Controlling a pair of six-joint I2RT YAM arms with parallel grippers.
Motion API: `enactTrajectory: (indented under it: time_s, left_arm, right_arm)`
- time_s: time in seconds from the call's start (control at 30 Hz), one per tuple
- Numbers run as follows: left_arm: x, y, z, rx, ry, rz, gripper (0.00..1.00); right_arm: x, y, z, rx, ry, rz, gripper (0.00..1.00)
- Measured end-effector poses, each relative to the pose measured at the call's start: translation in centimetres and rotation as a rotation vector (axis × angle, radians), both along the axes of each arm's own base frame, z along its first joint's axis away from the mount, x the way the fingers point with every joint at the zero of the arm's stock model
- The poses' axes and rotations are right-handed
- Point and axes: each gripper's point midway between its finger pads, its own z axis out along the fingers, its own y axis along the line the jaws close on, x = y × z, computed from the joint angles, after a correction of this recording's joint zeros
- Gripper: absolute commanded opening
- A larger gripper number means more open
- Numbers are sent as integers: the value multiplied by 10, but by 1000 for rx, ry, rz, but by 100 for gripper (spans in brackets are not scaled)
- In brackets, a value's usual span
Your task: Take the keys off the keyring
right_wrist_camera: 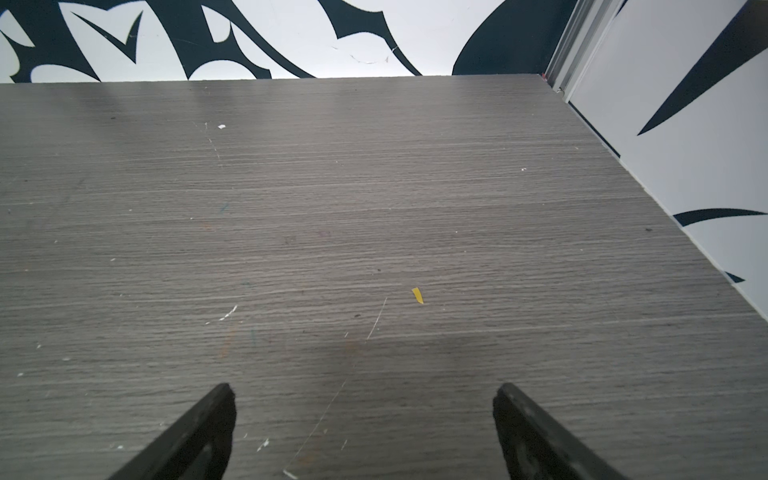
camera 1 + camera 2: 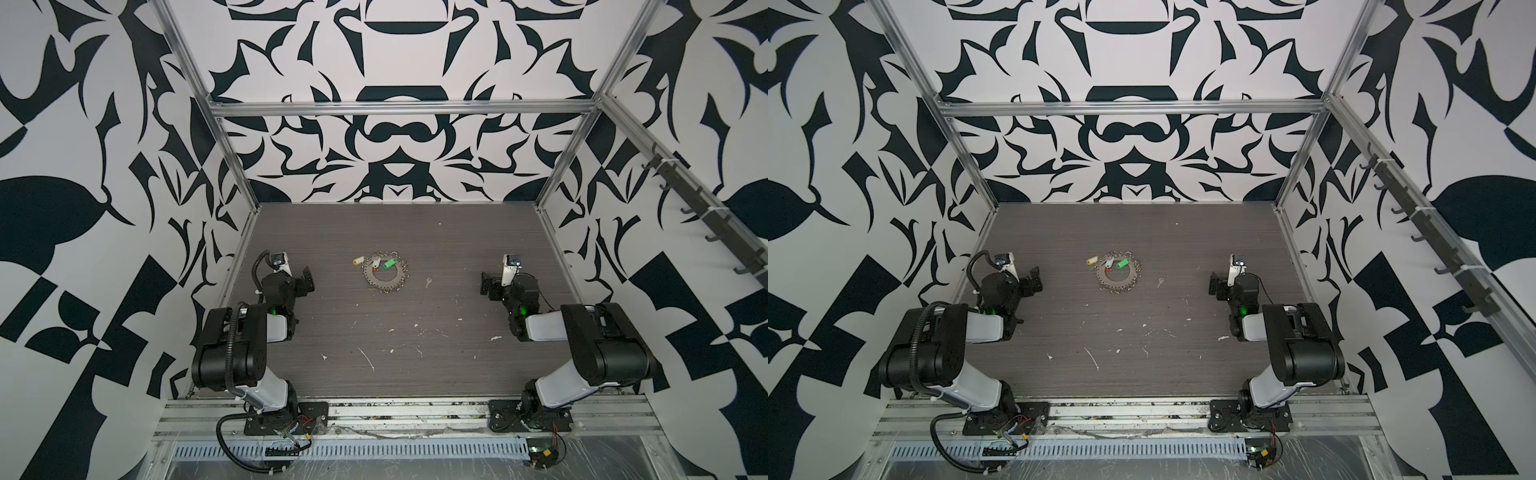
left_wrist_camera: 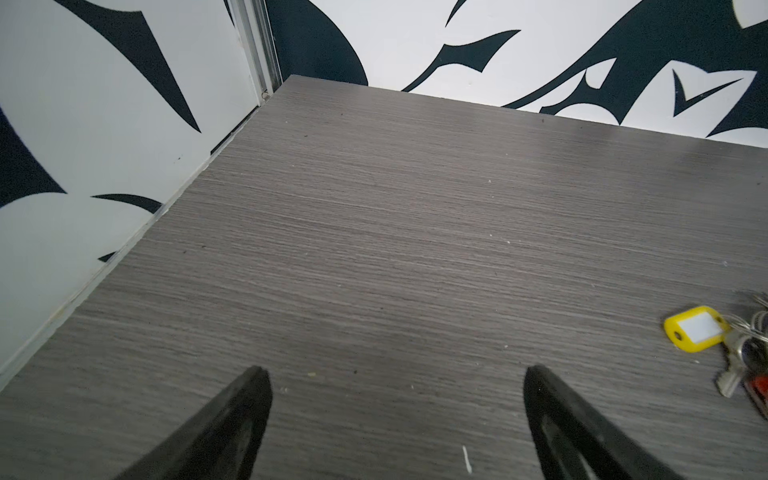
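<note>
**Top views:** the keyring [image 2: 384, 286] [image 2: 1116, 286] lies flat on the desk [image 2: 415, 232], mid-width and nearer the far edge. Keys [image 2: 376, 262] and coloured tags [image 2: 389, 264] rest on its far rim. The left gripper [image 2: 306, 280] and right gripper [image 2: 486, 284] stand near the left and right edges, well apart from it.

**Left wrist view:** 2 fingers [image 3: 249, 399] are spread apart over the desk. A yellow tag [image 3: 696, 328] and 1 silver key [image 3: 729, 376] are in sight.

**Right wrist view:** 2 fingers [image 1: 519, 411] are spread apart over the desk. 1 yellow sliver [image 1: 417, 295] lies ahead.

A grey wood-grain tabletop [image 2: 415, 232] is being enclosed by black-and-white patterned walls [image 2: 399, 54] in both top views; aluminium framing [image 2: 399, 108] is being shown across the upper middle, a hook rail [image 2: 706, 206] at right.
</note>
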Motion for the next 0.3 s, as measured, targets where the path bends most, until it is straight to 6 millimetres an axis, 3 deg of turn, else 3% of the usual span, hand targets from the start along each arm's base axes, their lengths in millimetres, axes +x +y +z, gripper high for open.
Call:
enactTrajectory:
  time_s: [0.3]
  left_arm:
    - [-1, 0, -2, -1, 8, 0, 99]
  right_arm:
    - [0, 0, 0, 0, 0, 0, 100]
